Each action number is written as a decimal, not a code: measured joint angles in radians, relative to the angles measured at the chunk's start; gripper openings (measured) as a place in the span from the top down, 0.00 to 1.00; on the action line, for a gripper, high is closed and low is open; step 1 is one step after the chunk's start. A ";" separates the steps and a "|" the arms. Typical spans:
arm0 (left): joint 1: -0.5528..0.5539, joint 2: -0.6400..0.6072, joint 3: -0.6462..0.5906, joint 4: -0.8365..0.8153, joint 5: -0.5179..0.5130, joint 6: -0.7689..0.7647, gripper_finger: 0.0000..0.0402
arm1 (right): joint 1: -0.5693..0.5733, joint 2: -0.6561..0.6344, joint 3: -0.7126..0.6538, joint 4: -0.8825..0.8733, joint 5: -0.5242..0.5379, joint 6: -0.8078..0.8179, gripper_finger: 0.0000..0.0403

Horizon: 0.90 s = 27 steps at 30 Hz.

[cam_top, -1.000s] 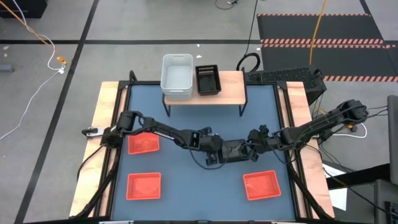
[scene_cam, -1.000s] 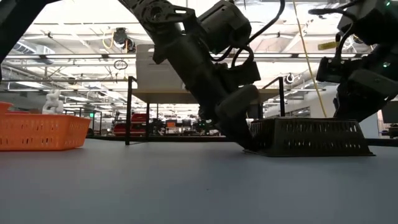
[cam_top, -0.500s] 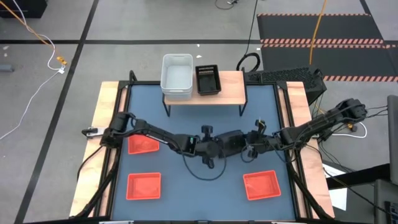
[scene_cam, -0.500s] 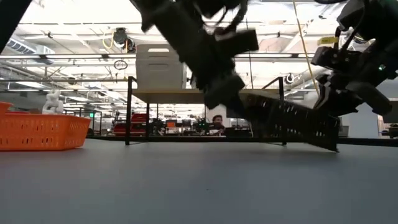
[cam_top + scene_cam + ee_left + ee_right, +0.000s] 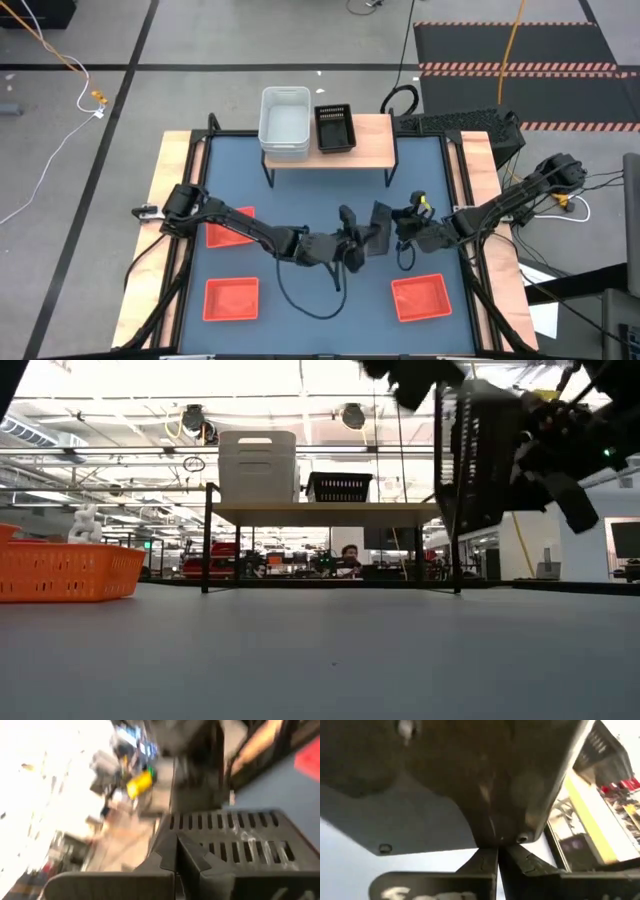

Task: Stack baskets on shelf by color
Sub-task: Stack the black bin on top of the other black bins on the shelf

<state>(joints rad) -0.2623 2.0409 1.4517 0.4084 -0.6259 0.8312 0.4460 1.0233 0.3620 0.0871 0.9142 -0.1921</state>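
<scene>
Black basket (image 5: 381,222) hangs tilted — pinched between both grippers' fingers.

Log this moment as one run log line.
left gripper: shut on black basket | right gripper: shut on same basket | basket: lifted, tipped on edge | shelf: white baskets, one black basket

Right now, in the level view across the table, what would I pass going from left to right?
Red basket → white baskets on the shelf → black basket on the shelf → black basket held up on its side.
</scene>
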 joint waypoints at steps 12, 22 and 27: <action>0.071 0.026 -0.011 0.034 0.280 -0.167 0.98 | -0.052 0.080 -0.081 0.156 -0.215 0.211 1.00; 0.112 0.022 -0.009 -0.077 0.257 -0.240 0.97 | -0.077 0.104 -0.084 0.185 -0.048 0.215 1.00; 0.061 0.022 -0.009 -0.286 0.032 -0.056 0.97 | -0.072 0.027 -0.085 0.142 -0.029 0.235 1.00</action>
<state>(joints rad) -0.2017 2.0632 1.4426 0.1227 -0.5940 0.7748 0.3737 1.0499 0.2771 0.2290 0.8856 0.0429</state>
